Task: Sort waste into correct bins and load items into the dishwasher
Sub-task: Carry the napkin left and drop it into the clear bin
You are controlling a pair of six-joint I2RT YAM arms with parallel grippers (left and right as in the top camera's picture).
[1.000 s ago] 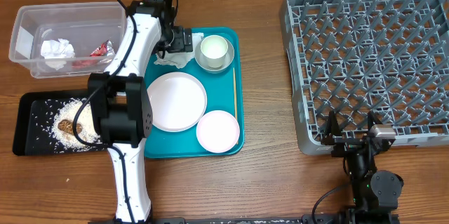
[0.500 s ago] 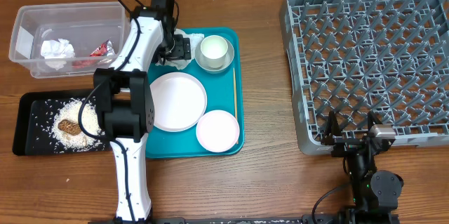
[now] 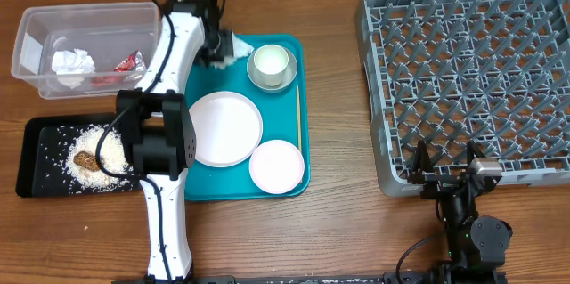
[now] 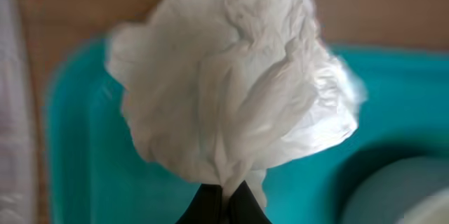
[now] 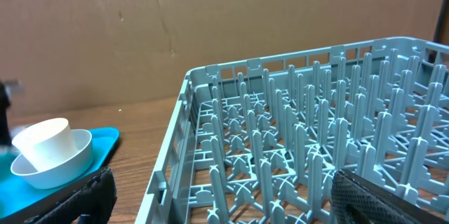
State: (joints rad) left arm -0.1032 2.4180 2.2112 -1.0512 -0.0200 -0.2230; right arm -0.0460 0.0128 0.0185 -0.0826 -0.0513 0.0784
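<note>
My left gripper (image 3: 228,47) is shut on a crumpled white napkin (image 3: 240,46) and holds it at the far left corner of the teal tray (image 3: 301,173). The wrist view shows the napkin (image 4: 231,76) bunched above the closed jaws (image 4: 226,199). A small white cup (image 3: 272,60) stands inside the grey-white bowl (image 3: 256,77) on the tray, with a large plate (image 3: 223,128) and a smaller plate (image 3: 277,166) in front. The grey dish rack (image 3: 472,79) is at the right. My right gripper (image 3: 445,173) stands open at its near edge.
A clear tub (image 3: 36,26) at the far left holds a napkin (image 3: 71,61) and a red wrapper (image 3: 134,63). The black tray (image 3: 36,142) holds crumbs and a biscuit piece (image 3: 86,159). A thin wooden stick (image 3: 297,115) lies along the teal tray's right side.
The left gripper has shut on the napkin. The right arm has not moved.
</note>
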